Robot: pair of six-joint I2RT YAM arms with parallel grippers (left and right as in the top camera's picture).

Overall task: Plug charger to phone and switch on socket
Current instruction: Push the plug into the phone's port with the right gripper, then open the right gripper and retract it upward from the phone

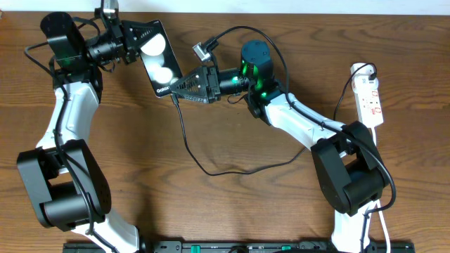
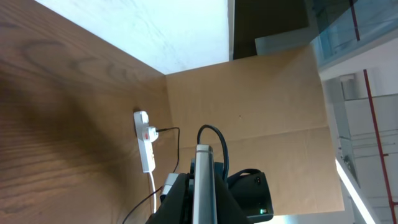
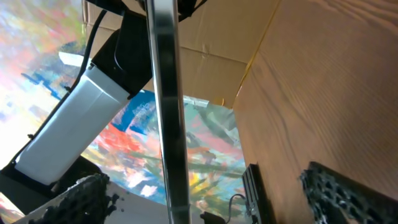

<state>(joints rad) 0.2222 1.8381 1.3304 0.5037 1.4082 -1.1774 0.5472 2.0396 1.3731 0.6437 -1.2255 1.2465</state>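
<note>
Though phone [image 1: 157, 59] bears white lettering, unreadable, red markings on socket [image 1: 370, 102]

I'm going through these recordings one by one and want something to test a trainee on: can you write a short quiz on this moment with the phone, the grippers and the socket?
1. True or false: the left gripper is shut on the phone.
2. Fill in: the jaws of the right gripper stand ____, one finger on each side of the phone's edge.
3. Choose: the socket lies A) under the phone; B) near the edge of the table on the robot's right, apart from both grippers; C) between the right gripper's fingers.
Key: 1 true; 2 open; 3 B.
</note>
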